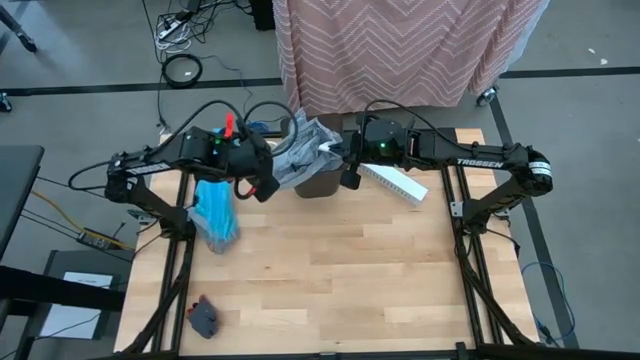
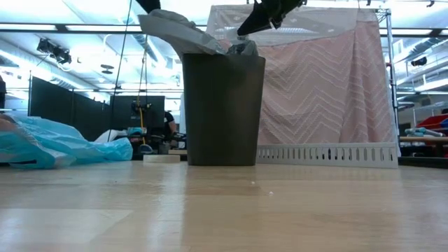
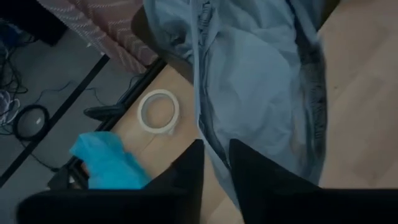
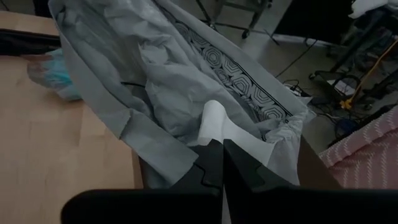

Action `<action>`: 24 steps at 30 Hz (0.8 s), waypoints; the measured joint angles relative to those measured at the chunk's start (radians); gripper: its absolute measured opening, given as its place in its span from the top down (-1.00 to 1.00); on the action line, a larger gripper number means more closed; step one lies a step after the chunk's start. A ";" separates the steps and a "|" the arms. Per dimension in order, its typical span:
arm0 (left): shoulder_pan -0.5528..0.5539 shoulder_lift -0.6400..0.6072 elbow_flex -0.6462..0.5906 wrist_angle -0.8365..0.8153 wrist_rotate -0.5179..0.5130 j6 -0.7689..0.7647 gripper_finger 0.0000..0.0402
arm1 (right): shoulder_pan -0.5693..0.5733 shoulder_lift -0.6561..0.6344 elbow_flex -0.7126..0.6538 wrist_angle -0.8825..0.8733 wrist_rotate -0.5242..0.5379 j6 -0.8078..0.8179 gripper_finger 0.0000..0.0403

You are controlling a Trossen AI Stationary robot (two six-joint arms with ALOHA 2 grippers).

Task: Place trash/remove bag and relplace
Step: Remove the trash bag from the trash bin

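A dark bin stands at the table's far middle. The light grey bag sits in it, its rim pulled up above the bin's top. My left gripper is open at the bag's left side, with the bag's edge in its gap. My right gripper is shut at the bag's right rim, above the bin. A black-and-white patterned band runs along the bag's rim; any trash is hidden. The turquoise bag lies crumpled on the table left of the bin. My left gripper has the bag's left edge running between its two fingers; I cannot tell whether they touch it. My right gripper pinches a pale folded strip of the bag's rim between its two fingers, slanting down from the table's right side. The rim is raised above the bin, and the rest of the bag hangs into it.
A white tape ring lies near the far edge, left of the bin. A long white box lies right of the bin. A small dark thing sits near the front left corner. A pink patterned cloth hangs behind the table.
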 joint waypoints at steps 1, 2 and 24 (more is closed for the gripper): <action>0.002 0.000 0.000 -0.008 0.000 0.001 0.66 | 0.000 0.000 0.000 0.000 0.000 -0.004 1.00; 0.005 0.000 0.000 -0.012 0.000 0.009 0.74 | 0.000 0.000 0.000 0.001 0.000 -0.008 1.00; 0.051 -0.002 0.150 -0.012 0.031 0.051 0.97 | 0.000 0.000 0.000 0.050 -0.008 -0.043 1.00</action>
